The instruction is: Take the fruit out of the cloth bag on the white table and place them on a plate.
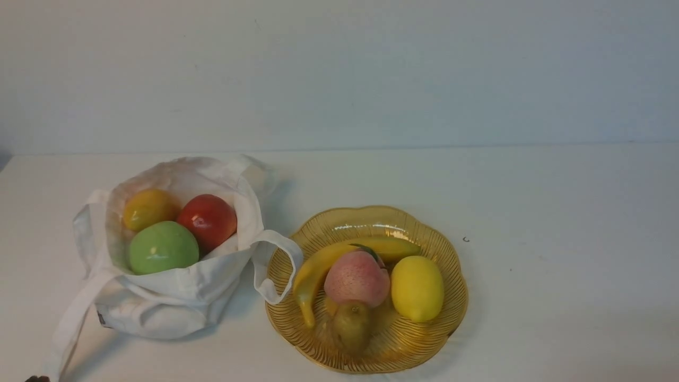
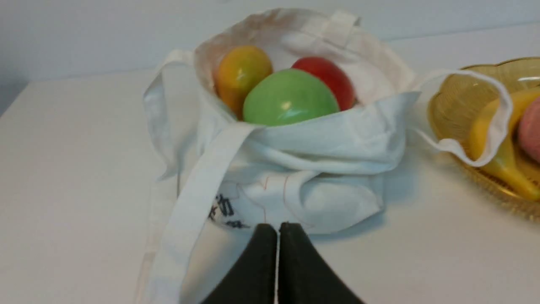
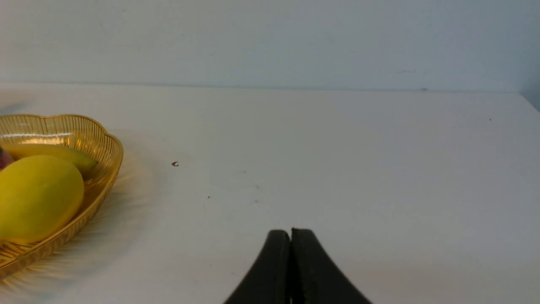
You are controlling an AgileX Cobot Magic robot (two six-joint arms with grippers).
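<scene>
The job looks partly done: the wide amber-yellow ribbed glass plate with a scalloped rim [image 1: 451,254] already carries a curved yellow toy banana [image 1: 318,265], a pink peach-like fruit [image 1: 356,278], a smooth yellow lemon-shaped fruit [image 1: 417,288] and a dull olive-brown pear-like fruit [image 1: 351,326], all lying close together on it. Left to move are three glossy pieces resting in the open mouth of the soft white fabric tote bag [image 1: 175,297]: a round green apple [image 1: 163,248] nearest the robot, a red apple [image 1: 208,220] touching it, and an orange-yellow round fruit [image 1: 148,208] behind them. The bag sits slumped on the plain matte white worktop [image 1: 557,239] just left of the plate, with one white strap handle loop [image 1: 276,260] draped over the plate's rim. The left pincer [image 2: 277,230] hovers low in front of the bag's base, its black jaws pressed together on nothing; the right pincer [image 3: 290,236] likewise is closed and empty, over bare worktop to the right of the plate. Near the bag's base there is a small dark printed mark [image 2: 225,211] resembling a few characters, too blurred to read
</scene>
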